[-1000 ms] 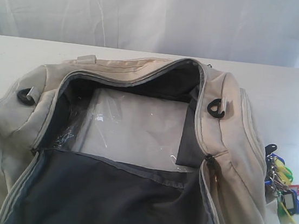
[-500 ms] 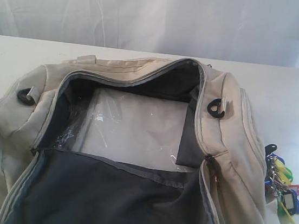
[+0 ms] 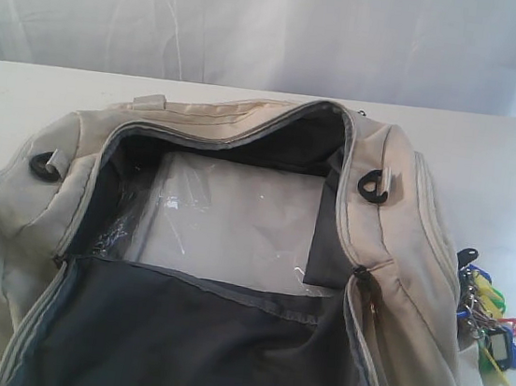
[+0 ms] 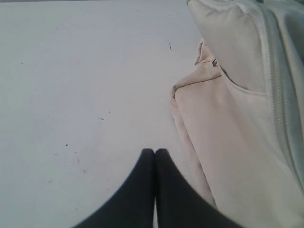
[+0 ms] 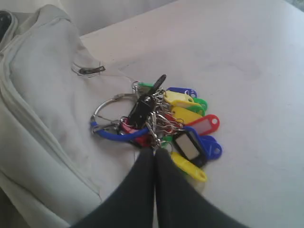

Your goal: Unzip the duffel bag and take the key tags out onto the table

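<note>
The cream duffel bag [image 3: 400,267] lies unzipped on the white table [image 3: 487,165], its dark lining and a clear plastic sheet [image 3: 237,214] showing inside. The key tags [image 3: 487,320] lie on the table against the bag's right end. Neither gripper appears in the exterior view. In the right wrist view, my right gripper [image 5: 154,151] is shut and empty, its tips just short of the key tags [image 5: 185,118] beside the bag [image 5: 42,95]. My left gripper [image 4: 154,151] is shut with nothing in it, over bare table [image 4: 71,71] next to the bag's side [image 4: 237,142].
Black D-rings [image 3: 372,188] sit on the bag's top at both ends. A white curtain [image 3: 278,26] hangs behind the table's far edge. A zipper pull [image 5: 90,70] lies on the bag's end near the tags.
</note>
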Robot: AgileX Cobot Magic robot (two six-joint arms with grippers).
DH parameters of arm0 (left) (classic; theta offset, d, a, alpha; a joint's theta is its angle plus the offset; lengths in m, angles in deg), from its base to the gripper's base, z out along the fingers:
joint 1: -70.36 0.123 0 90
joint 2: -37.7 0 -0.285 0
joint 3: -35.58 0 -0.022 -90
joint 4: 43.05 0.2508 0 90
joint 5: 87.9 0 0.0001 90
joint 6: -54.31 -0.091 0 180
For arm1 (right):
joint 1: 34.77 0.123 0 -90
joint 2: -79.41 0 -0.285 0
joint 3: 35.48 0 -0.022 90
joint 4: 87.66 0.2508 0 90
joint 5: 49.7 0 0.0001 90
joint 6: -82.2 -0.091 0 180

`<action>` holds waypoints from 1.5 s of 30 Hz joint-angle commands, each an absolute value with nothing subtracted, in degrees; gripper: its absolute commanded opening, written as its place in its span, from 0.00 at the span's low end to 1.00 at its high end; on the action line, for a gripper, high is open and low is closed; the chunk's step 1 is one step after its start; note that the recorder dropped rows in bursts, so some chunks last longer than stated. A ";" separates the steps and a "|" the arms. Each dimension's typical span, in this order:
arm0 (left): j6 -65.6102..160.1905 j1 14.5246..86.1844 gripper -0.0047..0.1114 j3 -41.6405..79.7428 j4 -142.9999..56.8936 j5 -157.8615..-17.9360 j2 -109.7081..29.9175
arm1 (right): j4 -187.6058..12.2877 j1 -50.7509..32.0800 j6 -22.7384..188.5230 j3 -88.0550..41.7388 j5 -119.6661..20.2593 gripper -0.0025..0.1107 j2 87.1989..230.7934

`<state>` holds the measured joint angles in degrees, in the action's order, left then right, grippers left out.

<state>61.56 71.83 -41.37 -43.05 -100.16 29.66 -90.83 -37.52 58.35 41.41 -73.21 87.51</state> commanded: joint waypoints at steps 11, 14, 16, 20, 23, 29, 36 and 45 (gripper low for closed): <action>61.89 72.06 0.04 -41.64 -43.05 -99.79 29.92 | -88.57 -42.05 59.43 41.74 -66.30 0.02 87.20; 61.89 72.06 0.04 -41.64 -43.05 -99.79 29.92 | -89.11 -42.05 69.39 41.74 -67.27 0.02 87.20; 61.89 72.06 0.04 -41.64 -43.05 -99.79 29.92 | -89.11 -42.05 79.47 41.74 -68.00 0.02 87.20; 61.89 72.06 0.04 -41.64 -43.05 -99.79 29.92 | -87.97 -42.05 88.45 41.74 -68.00 0.02 87.20; 61.89 72.06 0.04 -41.64 -43.05 -99.79 29.92 | -86.23 -42.05 88.45 41.74 -68.13 0.02 87.20; 61.89 72.06 0.04 -41.64 -43.05 -99.79 29.92 | -85.99 -42.05 85.57 41.74 -68.39 0.02 87.20; 61.89 72.06 0.04 -41.64 -43.05 -99.79 29.92 | -85.75 -42.05 82.20 41.74 -69.32 0.02 87.20; 61.89 72.06 0.04 -41.64 -43.05 -99.79 29.92 | -85.75 -40.36 82.20 41.74 -69.33 0.02 87.20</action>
<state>61.56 71.83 -41.37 -43.05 -99.95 29.66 -86.00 -40.53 82.20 41.52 -69.48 87.51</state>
